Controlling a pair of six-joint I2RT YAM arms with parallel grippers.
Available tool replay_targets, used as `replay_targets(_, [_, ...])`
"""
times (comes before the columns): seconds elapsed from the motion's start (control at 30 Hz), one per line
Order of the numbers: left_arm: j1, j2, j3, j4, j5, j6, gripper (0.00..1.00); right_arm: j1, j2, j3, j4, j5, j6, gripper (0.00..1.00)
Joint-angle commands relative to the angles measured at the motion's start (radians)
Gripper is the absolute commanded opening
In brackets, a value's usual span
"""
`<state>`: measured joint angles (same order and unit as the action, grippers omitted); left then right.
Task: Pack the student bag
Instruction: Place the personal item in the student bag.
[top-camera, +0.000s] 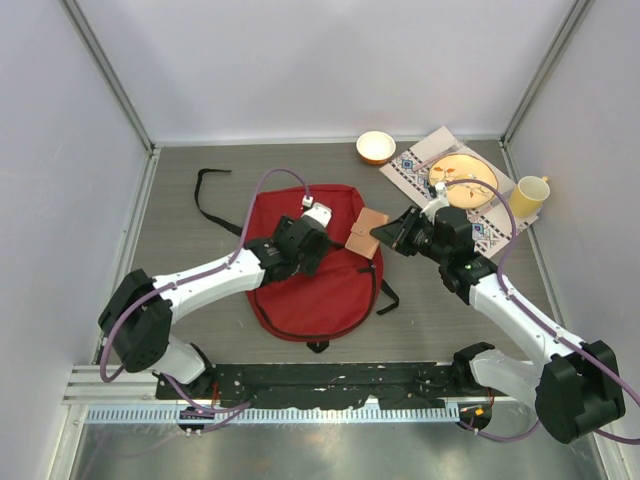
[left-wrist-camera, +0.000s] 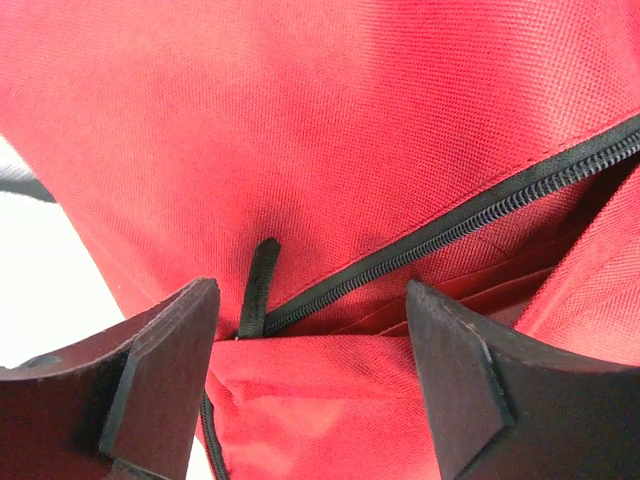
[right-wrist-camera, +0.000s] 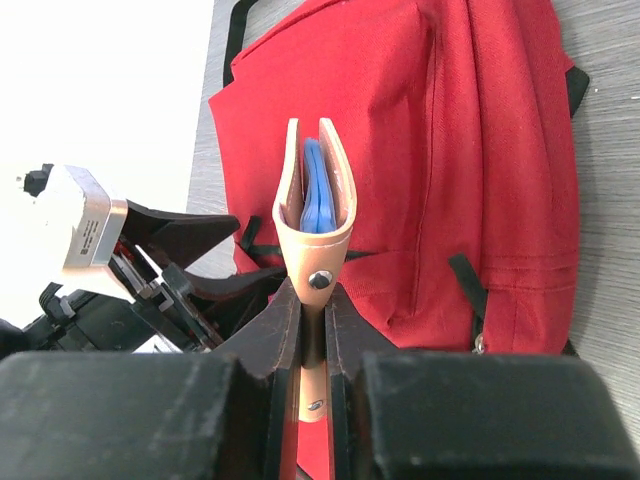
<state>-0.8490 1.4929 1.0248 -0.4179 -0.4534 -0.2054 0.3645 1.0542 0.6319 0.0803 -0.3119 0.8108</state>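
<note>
Finding: the student bag (top-camera: 320, 290) lies flat on the table (top-camera: 170, 240) at mid-field, between the two arms, with its zipper (left-wrist-camera: 470, 215) partly parted and red lining visible in the gap.

Left gripper (left-wrist-camera: 312, 310): positioned low over the bag's upper panel; its fingers (left-wrist-camera: 165, 380) stand wide apart, one on each side of the black pull tab (left-wrist-camera: 260, 280), clamping nothing; judged purpose, to take hold of the tab or the fabric edge and widen the mouth for loading.

Right gripper (right-wrist-camera: 312, 300): jaws closed on the lower, riveted end of a tan pouch (right-wrist-camera: 320, 235), which is carried edge-up with a blue item (right-wrist-camera: 316, 195) showing between its two walls; the pouch hangs above the bag's right edge, near the left gripper but apart from it; judged reason for the narrow edge-on hold, to let the pouch slip through a slim opening.

Beyond the bag, at far right: a bowl (top-camera: 375, 147), a plate (top-camera: 462, 180) on a patterned mat (top-camera: 415, 165) and a yellow cup (top-camera: 530, 195), all well apart from the bag.

Assessment: packing is at an early stage; the opening appears too narrow for entry; risk, the pouch catching on the zipper teeth.
</note>
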Motion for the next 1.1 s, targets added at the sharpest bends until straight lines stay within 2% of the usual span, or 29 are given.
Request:
replay_targets(0.0, [0.013, 0.020, -0.032, 0.116, -0.162, -0.017, 0.72, 0.001, -0.014, 0.009, 0.061, -0.007, 0.004, 0.02])
replay_targets(0.37, [0.011, 0.020, -0.009, 0.149, -0.186, 0.023, 0.55, -0.002, -0.028, -0.004, 0.059, -0.009, 0.005, 0.02])
replay_targets(0.6, [0.011, 0.075, 0.027, 0.163, -0.186, 0.034, 0.55, -0.001, -0.034, -0.006, 0.055, -0.010, 0.005, 0.02])
replay_targets(0.67, [0.013, 0.079, 0.034, 0.165, -0.186, 0.031, 0.48, -0.001, -0.037, -0.003, 0.052, -0.010, 0.007, 0.02])
replay_targets(0.73, [0.011, 0.075, 0.032, 0.175, -0.192, 0.027, 0.46, -0.001, -0.039, -0.003, 0.050, -0.010, 0.005, 0.02])
replay_targets(0.77, [0.013, 0.070, 0.031, 0.179, -0.188, 0.027, 0.38, 0.001, -0.037, -0.003, 0.050, -0.013, 0.005, 0.02])
replay_targets(0.87, [0.011, 0.058, 0.035, 0.180, -0.182, 0.032, 0.29, -0.001, -0.040, -0.005, 0.050, -0.018, 0.011, 0.02])
replay_targets(1.07, [0.011, 0.056, 0.044, 0.176, -0.203, 0.046, 0.26, -0.001, -0.046, -0.027, 0.082, -0.039, 0.050, 0.01])
